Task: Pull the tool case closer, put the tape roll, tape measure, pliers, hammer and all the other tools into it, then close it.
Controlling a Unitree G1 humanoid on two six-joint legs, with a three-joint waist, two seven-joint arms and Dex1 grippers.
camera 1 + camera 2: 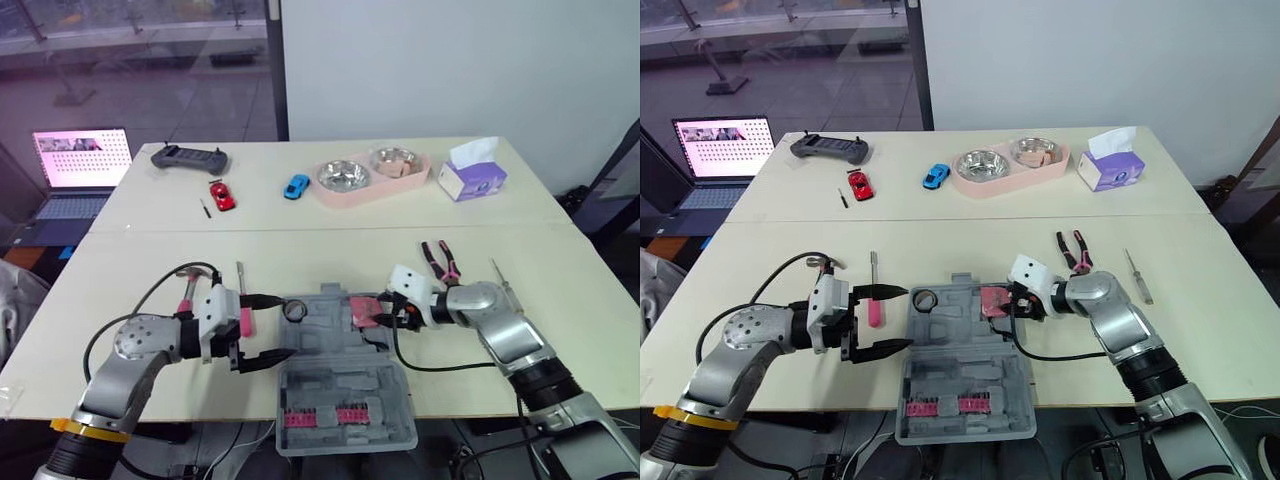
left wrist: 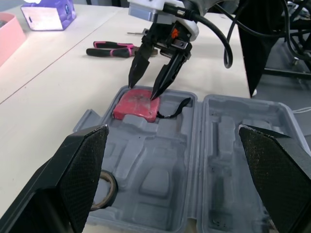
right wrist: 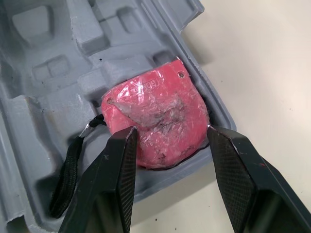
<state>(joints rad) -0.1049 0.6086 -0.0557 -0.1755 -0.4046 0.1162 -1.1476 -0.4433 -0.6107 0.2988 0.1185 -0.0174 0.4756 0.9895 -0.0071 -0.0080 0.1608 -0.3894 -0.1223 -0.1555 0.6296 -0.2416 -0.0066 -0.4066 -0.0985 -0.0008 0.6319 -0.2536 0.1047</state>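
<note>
The grey tool case [image 1: 330, 375] lies open at the table's front edge. The tape roll [image 1: 294, 311] sits in its back left pocket. The pink tape measure [image 3: 155, 116] rests in the back right pocket. My right gripper [image 1: 385, 312] is partly shut, its fingers [image 3: 119, 174] straddling the tape measure from the right. My left gripper [image 1: 285, 325] hangs open at the case's left edge, holding nothing. Pink-handled pliers [image 1: 440, 260] lie behind my right arm. The hammer [image 1: 190, 285] lies partly hidden behind my left arm, with a pink screwdriver [image 1: 243, 305] beside it.
A thin screwdriver [image 1: 1138, 275] lies at the right. At the back stand a pink tray [image 1: 372, 190] with two metal bowls, a tissue box [image 1: 472, 175], a red [image 1: 222, 194] and a blue toy car [image 1: 296, 186], a controller [image 1: 188, 158] and a laptop [image 1: 80, 170].
</note>
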